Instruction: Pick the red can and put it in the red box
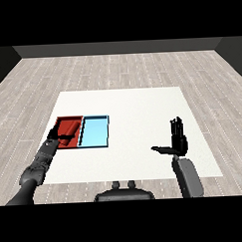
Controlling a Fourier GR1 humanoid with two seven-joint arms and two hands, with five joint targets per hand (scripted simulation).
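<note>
— What is the biggest thing in front of you?

— The white table (pixel 142 107). It fills the middle of my view, with a grey wooden floor (pixel 120 68) around it.

— And on it?

— Two trays, side by side and touching, at the left part of the table. The red tray (pixel 69 118) is on the outer side and the blue tray (pixel 96 132) is just to the right of it.

— Where are your arms?

— My left forearm (pixel 41 160) comes from the lower left corner and goes up to the red tray. My right forearm (pixel 187 176) comes up near the front edge of the table at the right, well apart from both trays.

— Your hands, then?

— My right hand (pixel 178 140) is above the table and holds nothing. Its fingers are straight and point upward, and the thumb is spread out to the left. My left hand (pixel 56 134) is over the near left corner of the red tray.

— Is the left hand clamped on something?

— I cannot tell. The hand is dark and small against the tray.

— And the can?

— The can (pixel 69 139) is inside the red tray, across its middle, just beside my left hand. It is red on red, so its outline is hard to see. It lies on its side, at a slant.
</note>
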